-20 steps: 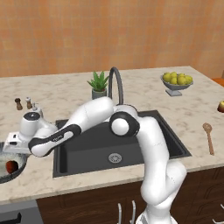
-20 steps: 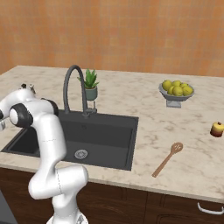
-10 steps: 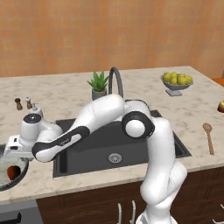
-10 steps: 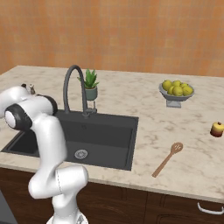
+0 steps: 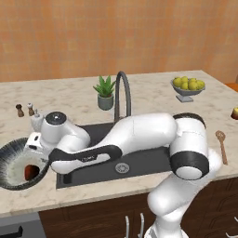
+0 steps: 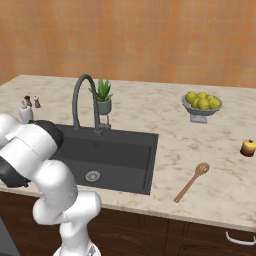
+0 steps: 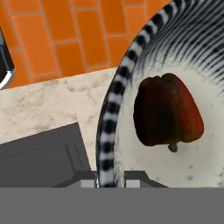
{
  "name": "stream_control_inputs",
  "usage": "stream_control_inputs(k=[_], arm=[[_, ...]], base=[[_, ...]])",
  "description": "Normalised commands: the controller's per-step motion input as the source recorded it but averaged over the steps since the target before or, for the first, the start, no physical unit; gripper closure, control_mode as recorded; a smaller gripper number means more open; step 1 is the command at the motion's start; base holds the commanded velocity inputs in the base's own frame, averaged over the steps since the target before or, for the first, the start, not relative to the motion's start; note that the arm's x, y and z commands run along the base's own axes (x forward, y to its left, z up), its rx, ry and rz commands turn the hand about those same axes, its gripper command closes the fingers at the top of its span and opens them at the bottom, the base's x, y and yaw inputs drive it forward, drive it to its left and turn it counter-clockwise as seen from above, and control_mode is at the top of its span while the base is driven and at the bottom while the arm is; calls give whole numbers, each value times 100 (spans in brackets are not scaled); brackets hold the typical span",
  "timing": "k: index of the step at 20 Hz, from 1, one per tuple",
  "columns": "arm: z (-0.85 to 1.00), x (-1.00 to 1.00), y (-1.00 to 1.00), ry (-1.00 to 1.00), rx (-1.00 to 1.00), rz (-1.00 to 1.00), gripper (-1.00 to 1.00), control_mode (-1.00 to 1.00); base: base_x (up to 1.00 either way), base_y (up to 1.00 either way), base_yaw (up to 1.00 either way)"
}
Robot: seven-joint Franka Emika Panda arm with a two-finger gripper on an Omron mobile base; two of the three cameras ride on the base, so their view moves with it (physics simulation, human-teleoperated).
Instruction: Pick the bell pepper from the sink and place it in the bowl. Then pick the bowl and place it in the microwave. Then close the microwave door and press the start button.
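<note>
The bell pepper (image 7: pixel 168 110) lies inside the bowl (image 5: pixel 11 155), and the bowl is held above the tabletop (image 5: pixel 153 97) just left of the sink (image 6: pixel 120 155). The tool (image 7: pixel 110 181) is at the bowl's near rim, its two tips on either side of the thin wall. It looks closed narrow on that rim, though the tips are mostly hidden. The bowl seems hard, smooth and breakable. I think the rim is the place to hold it, kept level so the pepper stays in.
</note>
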Motion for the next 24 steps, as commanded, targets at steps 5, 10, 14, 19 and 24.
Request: stream_control_inputs(k=[5,10,14,19,24], arm=[[75,-21,-78,0,2,-25,100,-100],[87,-19,-53,-1,0,-22,100,-100],[76,-2,-86,0,4,-33,100,-100],[59,-9,-88,1,6,-35,100,-100],[48,-22,-99,0,7,-40,100,-100]], base=[[0,0,0],[0,0,0],[0,0,0],[0,0,0],[0,0,0]])
